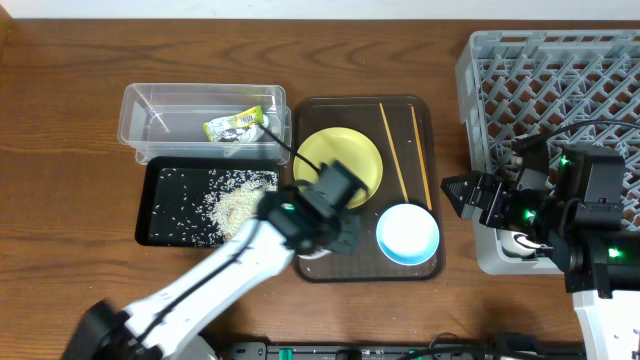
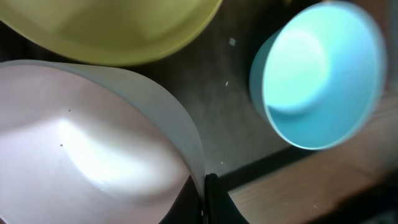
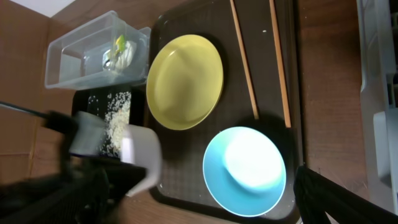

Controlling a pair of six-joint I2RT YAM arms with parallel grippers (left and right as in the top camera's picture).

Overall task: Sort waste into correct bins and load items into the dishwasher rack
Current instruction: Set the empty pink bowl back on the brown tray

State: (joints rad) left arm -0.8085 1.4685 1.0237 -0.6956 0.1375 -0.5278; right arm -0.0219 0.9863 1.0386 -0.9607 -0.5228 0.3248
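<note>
Clearly — white bowl rim pinched between left fingers.

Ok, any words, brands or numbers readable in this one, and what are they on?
No text can be read.
Snack wrapper in the clear tub: it carries green-and-yellow print, but this is too small and blurred to read in any view.
Nothing else in view shows lettering.
</note>
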